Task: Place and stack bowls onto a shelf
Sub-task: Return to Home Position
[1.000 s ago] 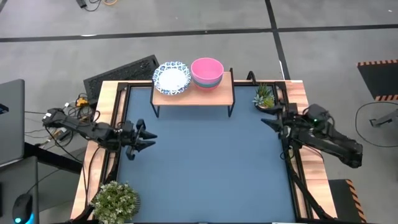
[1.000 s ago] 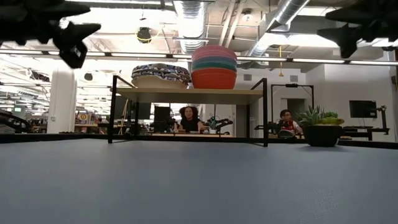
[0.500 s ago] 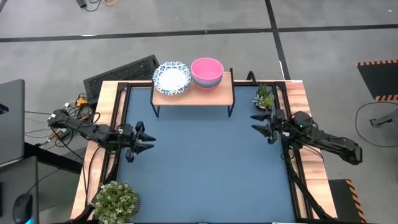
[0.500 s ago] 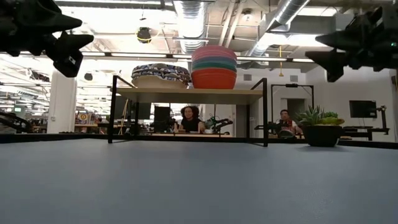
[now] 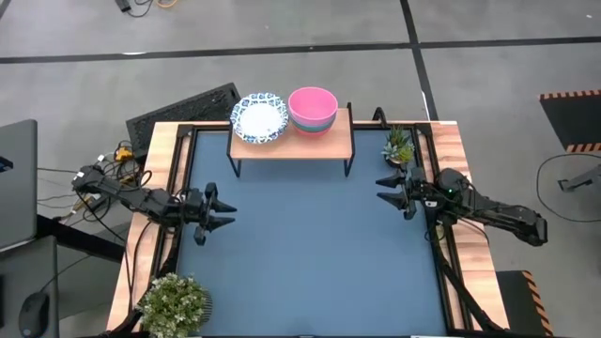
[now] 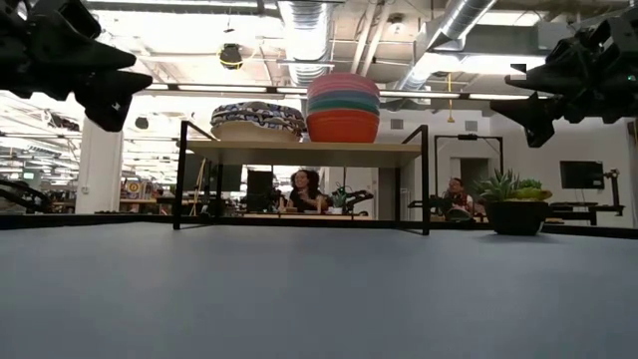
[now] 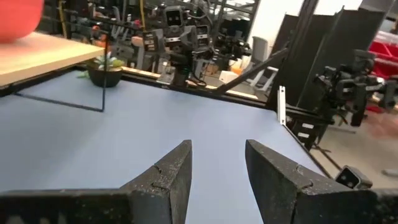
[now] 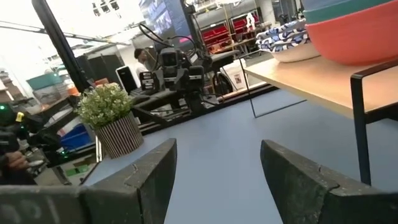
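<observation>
On the shelf (image 5: pixel 310 143) at the table's far edge a stack of white bowls with blue-patterned rims (image 5: pixel 259 117) rests beside a stack of plain bowls (image 5: pixel 313 109), pink on top. The low view shows both stacks (image 6: pixel 257 121) (image 6: pixel 342 108) sitting on the plank. My left gripper (image 5: pixel 223 217) hovers open near the table's left edge, level, with nothing between its fingers (image 7: pixel 217 163). My right gripper (image 5: pixel 383 187) hovers open near the right edge, level, also empty (image 8: pixel 217 163).
A small potted plant (image 5: pixel 398 146) stands at the far right corner, close to my right gripper. A bushier plant in a striped pot (image 5: pixel 175 302) stands at the near left corner. The blue mat (image 5: pixel 310 253) between the arms is bare. People sit beyond the table (image 6: pixel 302 191).
My right gripper has come down and moved toward the table's middle from the right edge. My left gripper has sunk slightly. Both stacks of bowls stay on the shelf unmoved.
</observation>
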Motion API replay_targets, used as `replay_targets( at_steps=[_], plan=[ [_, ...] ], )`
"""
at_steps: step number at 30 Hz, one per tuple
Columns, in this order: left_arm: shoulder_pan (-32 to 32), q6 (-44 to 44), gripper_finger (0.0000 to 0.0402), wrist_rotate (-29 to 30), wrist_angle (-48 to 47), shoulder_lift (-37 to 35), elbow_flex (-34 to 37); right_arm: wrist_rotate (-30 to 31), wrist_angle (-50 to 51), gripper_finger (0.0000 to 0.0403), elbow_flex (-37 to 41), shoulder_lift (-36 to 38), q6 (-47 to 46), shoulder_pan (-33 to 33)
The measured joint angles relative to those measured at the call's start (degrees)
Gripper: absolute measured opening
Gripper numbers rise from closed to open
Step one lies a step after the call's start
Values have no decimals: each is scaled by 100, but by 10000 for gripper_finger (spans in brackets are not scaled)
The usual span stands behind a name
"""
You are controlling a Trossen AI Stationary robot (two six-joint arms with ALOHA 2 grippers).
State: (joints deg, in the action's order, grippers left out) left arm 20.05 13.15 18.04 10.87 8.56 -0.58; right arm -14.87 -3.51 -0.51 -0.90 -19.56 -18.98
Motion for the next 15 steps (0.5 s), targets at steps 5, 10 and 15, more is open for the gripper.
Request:
replay_targets(
  at_steps=[5,10,15],
  plan=[
    [0,420,135,42,-46,2,0,1,22,260,0,2,-10,-2],
    [0,501,135,27,-226,4,2,0,31,260,4,2,-7,-2],
    [2,369,135,29,-634,2,4,0,44,260,7,2,-3,-4]
  ],
)
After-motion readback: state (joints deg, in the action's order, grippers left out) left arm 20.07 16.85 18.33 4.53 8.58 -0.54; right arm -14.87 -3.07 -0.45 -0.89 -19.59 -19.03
